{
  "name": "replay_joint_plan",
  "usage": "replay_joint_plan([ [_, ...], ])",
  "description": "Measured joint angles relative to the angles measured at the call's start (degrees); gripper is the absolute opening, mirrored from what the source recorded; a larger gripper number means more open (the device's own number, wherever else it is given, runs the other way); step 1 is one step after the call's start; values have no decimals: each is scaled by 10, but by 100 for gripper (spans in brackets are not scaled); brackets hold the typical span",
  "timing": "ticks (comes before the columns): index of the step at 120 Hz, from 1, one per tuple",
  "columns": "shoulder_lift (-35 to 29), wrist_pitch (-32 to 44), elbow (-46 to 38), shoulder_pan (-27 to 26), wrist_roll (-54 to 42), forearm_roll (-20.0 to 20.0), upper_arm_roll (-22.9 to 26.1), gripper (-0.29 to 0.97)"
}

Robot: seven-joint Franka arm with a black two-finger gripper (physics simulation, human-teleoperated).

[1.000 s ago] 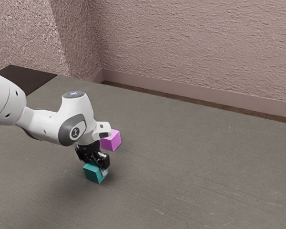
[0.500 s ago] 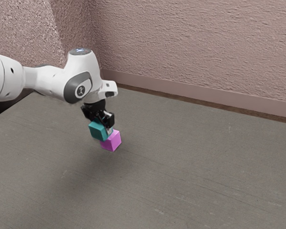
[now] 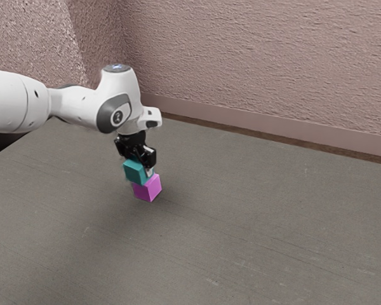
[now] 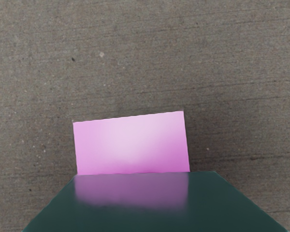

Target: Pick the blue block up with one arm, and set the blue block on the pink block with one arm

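Where the rough pinkish wall (image 3: 273, 57) comes down at the back, the wide grey table (image 3: 273, 241) begins and runs toward the camera. Our white arm (image 3: 70, 108) comes in from the exterior view's left, bends at a grey-capped joint and points its hand down over the table. At its end our black gripper (image 3: 140, 164) is clamped on the blue block (image 3: 134, 171), a finger on either side, and we hold the block off the table. It looks more teal than blue. The blue block hangs just above the pink block (image 3: 148, 189), which sits flat on the table. Their edges meet in the exterior view, and we cannot tell whether the two touch or a thin gap lies between them. In the wrist view the blue block (image 4: 154, 205) lies dark and close under our hand. Its glossy side mirrors the pink block (image 4: 130, 142), part of which shows past the blue block's far edge against the table (image 4: 145, 48)
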State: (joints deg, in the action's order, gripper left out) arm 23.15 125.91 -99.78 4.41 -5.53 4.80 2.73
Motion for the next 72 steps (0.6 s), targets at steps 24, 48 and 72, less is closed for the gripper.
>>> replay_joint_plan([
  [24,23,-2,28,1,-6,-11,0,34],
  [48,34,-2,37,6,-7,-20,0,34],
  [72,39,-2,37,7,-9,-22,0,34],
])
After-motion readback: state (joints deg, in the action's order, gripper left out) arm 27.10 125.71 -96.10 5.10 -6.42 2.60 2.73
